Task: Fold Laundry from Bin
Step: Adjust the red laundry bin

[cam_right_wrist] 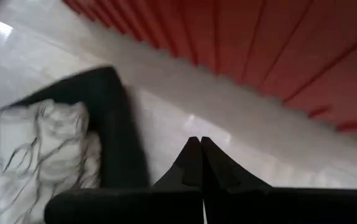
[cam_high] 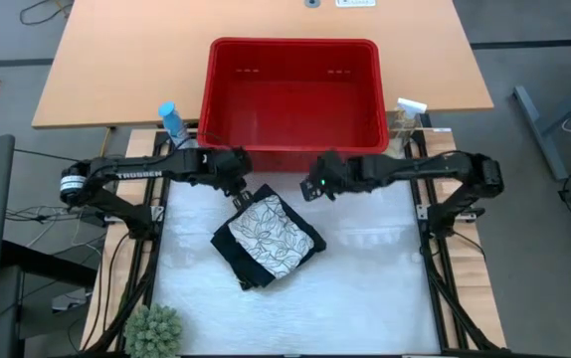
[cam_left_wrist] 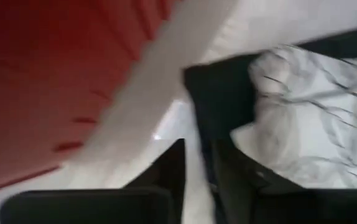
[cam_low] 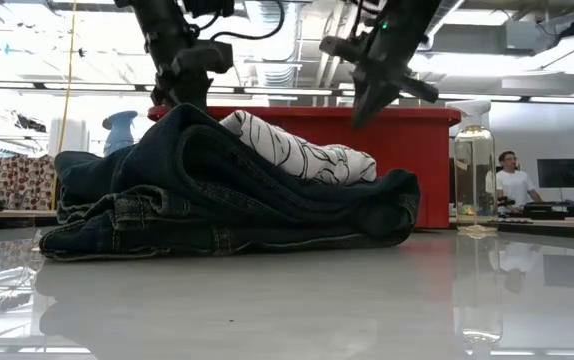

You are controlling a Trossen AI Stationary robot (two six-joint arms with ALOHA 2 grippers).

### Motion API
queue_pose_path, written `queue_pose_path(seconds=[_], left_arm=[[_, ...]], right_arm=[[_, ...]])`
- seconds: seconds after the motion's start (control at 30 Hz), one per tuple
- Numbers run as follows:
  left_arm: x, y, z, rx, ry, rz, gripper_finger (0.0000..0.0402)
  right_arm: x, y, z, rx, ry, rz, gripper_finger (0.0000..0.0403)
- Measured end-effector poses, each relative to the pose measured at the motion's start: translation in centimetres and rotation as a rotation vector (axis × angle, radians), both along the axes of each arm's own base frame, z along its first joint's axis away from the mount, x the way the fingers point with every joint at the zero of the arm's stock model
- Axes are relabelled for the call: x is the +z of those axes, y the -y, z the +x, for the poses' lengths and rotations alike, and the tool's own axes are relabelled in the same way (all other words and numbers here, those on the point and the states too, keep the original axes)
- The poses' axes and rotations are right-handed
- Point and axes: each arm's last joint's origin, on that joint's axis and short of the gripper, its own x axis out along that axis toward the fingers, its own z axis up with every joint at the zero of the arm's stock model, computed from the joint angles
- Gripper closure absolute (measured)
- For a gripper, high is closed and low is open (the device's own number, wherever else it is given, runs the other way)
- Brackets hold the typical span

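The dark navy trousers (cam_high: 229,245) lie folded on the white table, a little left of its middle. The white leaf-print cloth (cam_high: 271,231) lies folded on top of them. The red bin (cam_high: 293,45) stands behind them at the far edge. My left gripper (cam_high: 240,192) hovers by the far left corner of the trousers (cam_left_wrist: 219,99), open by a narrow gap (cam_left_wrist: 198,152); no contact shows. My right gripper (cam_high: 312,189) is shut (cam_right_wrist: 198,142) and hangs above bare table between the bin (cam_right_wrist: 259,43) and the pile, clear of both (cam_low: 360,115).
A blue spray bottle (cam_high: 172,121) stands left of the bin and a clear one with a white head (cam_high: 408,114) right of it. A small green plant (cam_high: 153,331) sits at the near left corner. The table's right half (cam_high: 365,278) is bare. A person (cam_low: 512,180) stands far behind.
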Motion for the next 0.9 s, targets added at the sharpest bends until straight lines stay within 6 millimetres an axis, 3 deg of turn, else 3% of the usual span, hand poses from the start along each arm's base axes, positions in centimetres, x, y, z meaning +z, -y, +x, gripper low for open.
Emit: queue_pose_path(seconds=[0.17,0.63,0.9], left_arm=[[0.1,-2.2,-0.4,0.034,0.001,0.06,0.0395],[-0.1,-7.2,-1.8,0.12,0.038,0.136,0.04],[-0.1,-7.2,-1.7,0.097,0.083,0.078,0.04]], right_arm=[[-0.1,3.1,-0.1,-0.009,-0.027,-0.028,0.0388],[0.1,8.4,-1.2,-0.043,-0.061,-0.104,0.0387],[0.1,10.4,-2.0,-0.075,-0.096,-0.126,0.0384]])
